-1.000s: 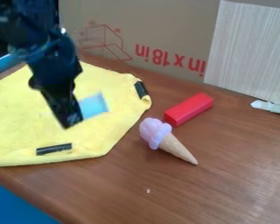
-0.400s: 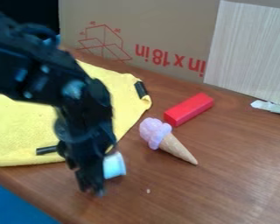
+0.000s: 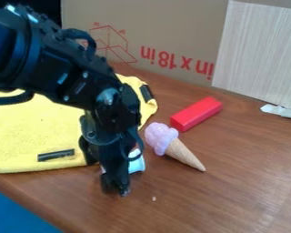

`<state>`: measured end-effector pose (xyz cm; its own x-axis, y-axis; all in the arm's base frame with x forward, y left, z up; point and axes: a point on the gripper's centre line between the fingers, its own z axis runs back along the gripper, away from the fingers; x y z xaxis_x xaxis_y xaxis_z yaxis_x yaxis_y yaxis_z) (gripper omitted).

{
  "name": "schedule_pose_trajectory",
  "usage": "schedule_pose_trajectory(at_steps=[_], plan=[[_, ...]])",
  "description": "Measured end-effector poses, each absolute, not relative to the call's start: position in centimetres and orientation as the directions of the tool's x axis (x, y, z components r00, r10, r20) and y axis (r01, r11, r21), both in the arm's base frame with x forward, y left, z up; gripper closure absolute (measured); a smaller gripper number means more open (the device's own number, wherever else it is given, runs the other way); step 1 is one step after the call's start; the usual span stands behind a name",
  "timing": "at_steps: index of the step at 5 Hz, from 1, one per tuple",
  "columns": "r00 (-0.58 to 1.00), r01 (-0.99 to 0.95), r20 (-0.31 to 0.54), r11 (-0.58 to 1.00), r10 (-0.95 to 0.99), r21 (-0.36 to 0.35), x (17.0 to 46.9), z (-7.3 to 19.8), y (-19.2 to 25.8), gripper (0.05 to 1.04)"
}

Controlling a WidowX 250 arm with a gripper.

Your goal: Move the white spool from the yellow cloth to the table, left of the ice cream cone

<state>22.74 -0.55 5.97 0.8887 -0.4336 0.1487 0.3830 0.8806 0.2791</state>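
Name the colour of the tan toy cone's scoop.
The scoop is pale purple, clearest in the camera view.

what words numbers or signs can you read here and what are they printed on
"in x 18 in": red print, upside down, on the cardboard at the back; whatever stood before it would run behind the pale panel.
Small red marks around the box drawing on the same cardboard: too small to read.
I can make out no other text.

Brown wooden table (image 3: 233,186) beneath yellow cloth (image 3: 32,127), red block (image 3: 196,113) and toy ice-cream cone (image 3: 183,154).
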Motion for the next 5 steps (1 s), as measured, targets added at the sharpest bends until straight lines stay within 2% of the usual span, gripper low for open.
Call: schedule_pose_trajectory(at_steps=[1,3,4,5], plan=[[0.9,0.378,0.125,0.891,-0.417,0.249,22.5,6.2,-0.2,0.086],[0.909,0.381,0.134,0.918,-0.394,0.11,22.4,9.8,1.5,0.085],[0.929,0.314,0.178,0.946,-0.324,0.082,23.1,12.5,4.1,0.085],[0.948,0.21,0.226,0.974,-0.224,0.083,25.0,16.8,9.1,0.085]])
